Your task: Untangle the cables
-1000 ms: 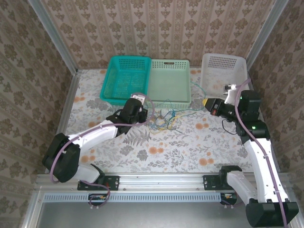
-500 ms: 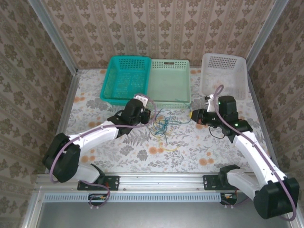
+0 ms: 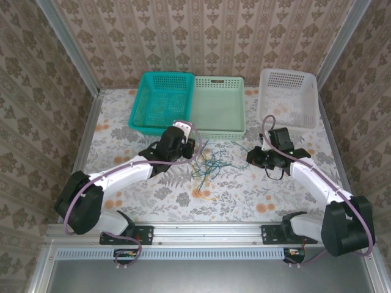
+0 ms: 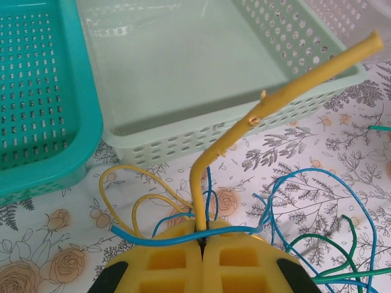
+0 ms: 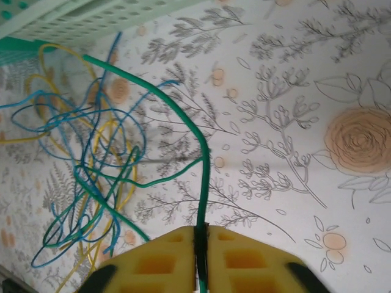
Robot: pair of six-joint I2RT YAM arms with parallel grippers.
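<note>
Wrist views: left gripper (image 4: 201,237) clenched on yellow cable (image 4: 195,195); right gripper (image 5: 201,233) pinching green cable (image 5: 203,189); best drawn apart slowly, avoiding snags.

The cables (image 3: 209,160) form a loose tangle of thin yellow, blue and green loops on the tabletop (image 3: 256,186). A yellow cable (image 4: 287,93) rises, bent, from the left gripper (image 4: 201,241). A green cable (image 5: 205,177) seems pinched in the right gripper (image 5: 201,235).

Bright even light, soft shadows, sharp
</note>
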